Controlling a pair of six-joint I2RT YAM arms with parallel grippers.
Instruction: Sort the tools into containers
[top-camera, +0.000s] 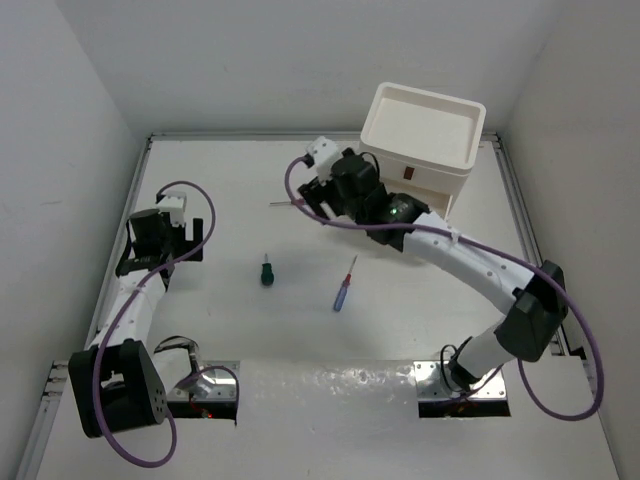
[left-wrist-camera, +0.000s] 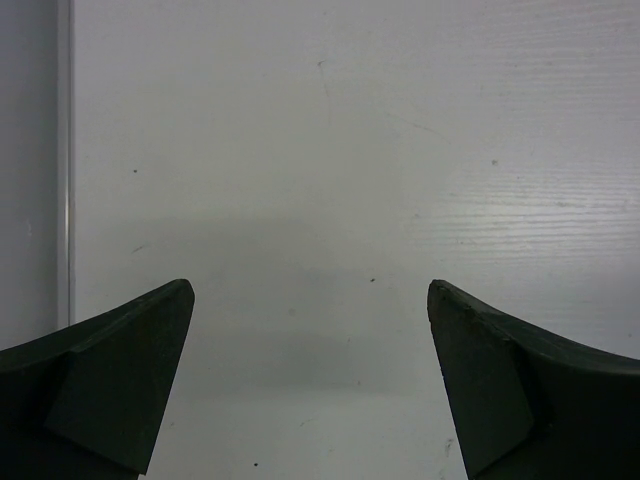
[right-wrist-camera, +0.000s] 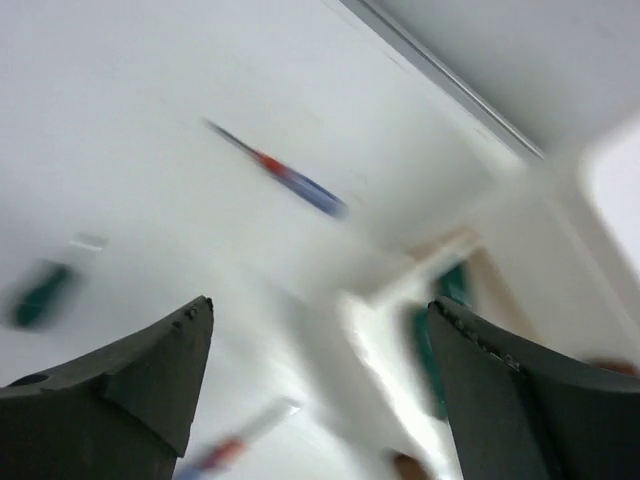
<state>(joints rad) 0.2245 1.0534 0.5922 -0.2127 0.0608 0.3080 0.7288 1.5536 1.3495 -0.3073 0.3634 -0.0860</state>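
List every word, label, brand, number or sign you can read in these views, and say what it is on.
None can be read in any view.
The white drawer unit shows only a small brown tab, no label.
The stubby green screwdriver and the blue-and-red screwdriver are too small to show any marking.
The right wrist view is blurred; the left wrist view shows only bare table.

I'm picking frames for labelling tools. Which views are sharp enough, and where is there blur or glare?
Right wrist: motion-blurred; the blue-and-red screwdriver and a green-handled tool are smears, only the jaws are crisp. Left wrist: sharp, evenly lit, table with a faint shadow band. Top external: sharp; mild glare on the shiny strip at the table's near edge.
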